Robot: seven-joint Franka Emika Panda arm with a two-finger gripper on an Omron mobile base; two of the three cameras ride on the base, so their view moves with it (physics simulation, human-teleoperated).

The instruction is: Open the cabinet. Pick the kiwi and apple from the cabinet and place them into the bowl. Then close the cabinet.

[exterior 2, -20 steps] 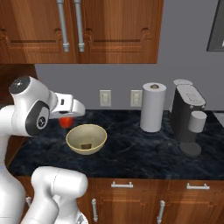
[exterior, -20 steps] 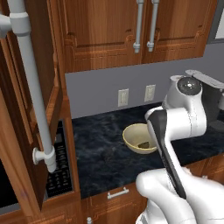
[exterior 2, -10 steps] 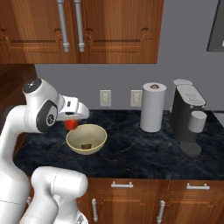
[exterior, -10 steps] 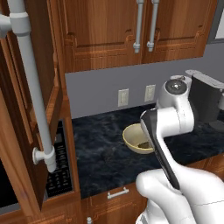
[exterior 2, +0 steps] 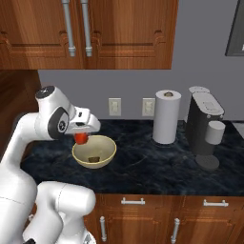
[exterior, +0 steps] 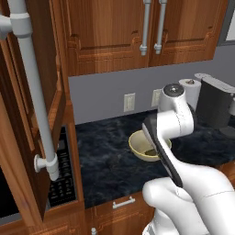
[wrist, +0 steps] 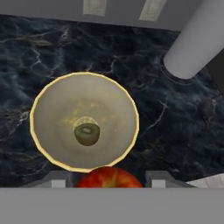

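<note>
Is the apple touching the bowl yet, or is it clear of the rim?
Apart. In the right base view the apple hangs in the pincer above the bowl, with its bottom overlapping the far rim in the picture.

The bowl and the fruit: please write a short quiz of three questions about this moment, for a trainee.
1. True or false: the kiwi lies inside the bowl.
2. What does the pincer hold? A) a bottle B) the apple C) nothing
3. Fill in: the apple hangs above the bowl's ____.

Key: 1 true; 2 B; 3 rim.
</note>
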